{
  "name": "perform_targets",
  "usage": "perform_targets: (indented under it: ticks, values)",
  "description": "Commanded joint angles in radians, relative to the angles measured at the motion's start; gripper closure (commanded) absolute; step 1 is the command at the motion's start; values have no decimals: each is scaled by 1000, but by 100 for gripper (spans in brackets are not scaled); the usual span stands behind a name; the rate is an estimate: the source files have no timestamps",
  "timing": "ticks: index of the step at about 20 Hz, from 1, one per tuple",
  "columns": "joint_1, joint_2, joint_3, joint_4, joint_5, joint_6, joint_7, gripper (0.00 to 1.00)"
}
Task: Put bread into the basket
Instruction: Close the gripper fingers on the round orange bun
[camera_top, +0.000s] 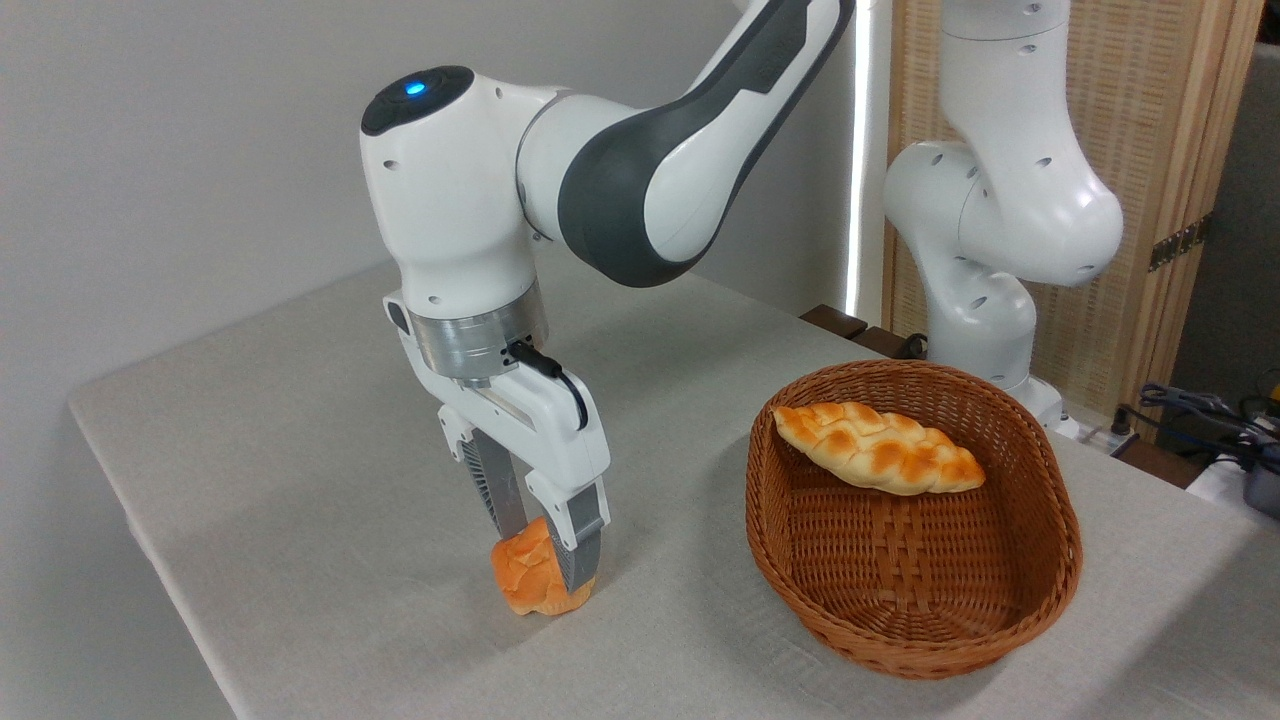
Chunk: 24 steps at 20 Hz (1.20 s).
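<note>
Pointing straight down, the two-finger claw (548, 560) is open around the bread (530, 580), a single small round bun with a glossy golden-orange crust. One ribbed grey finger stands at its left side and the other crosses its front. The bun stands tipped on edge on the bench (300, 470).

To the right, well apart from the bun, sits one basket (1050, 560). It is oval, woven from brown wicker, with a raised rim and an open weave across its floor. Inside it, leaning against the far wall, lies one long braided loaf (878, 450), golden with toasted patches along its plaits. That makes two baked pieces in all, one in the basket and one between the open fingers.

One robot arm (650, 190) is visible, with smooth white shells and dark grey joint covers, and a blue light glows on top of its wrist. A metal ring and a short black cable sit just above the claw. The arm's white base column rises behind the basket.

Pale grey linen-like cloth covers the bench. Behind stand a plain grey wall and a woven reed screen (1150, 120) in a wooden frame. A tangle of cables (1200, 410) lies at the far right edge.
</note>
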Motion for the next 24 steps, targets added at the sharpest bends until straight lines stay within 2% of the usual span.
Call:
perform_targets:
  ticks: [1,5,18,19,20,21,23,24]
  values:
    - [7,-5,-8,-11,-7,29,-15,0]
    - [7,-4,-9,-13,-30,29,-13,0]
    - [7,10,-22,-30,-34,38,-13,0]
    - [6,10,-22,-31,-34,37,-13,10]
    - [7,10,-22,-36,-34,37,-12,37]
    - [7,12,-23,-34,-34,37,-12,56]
    - [6,10,-23,-34,-34,37,-12,81]
    - [6,10,-23,-34,-34,37,-13,87]
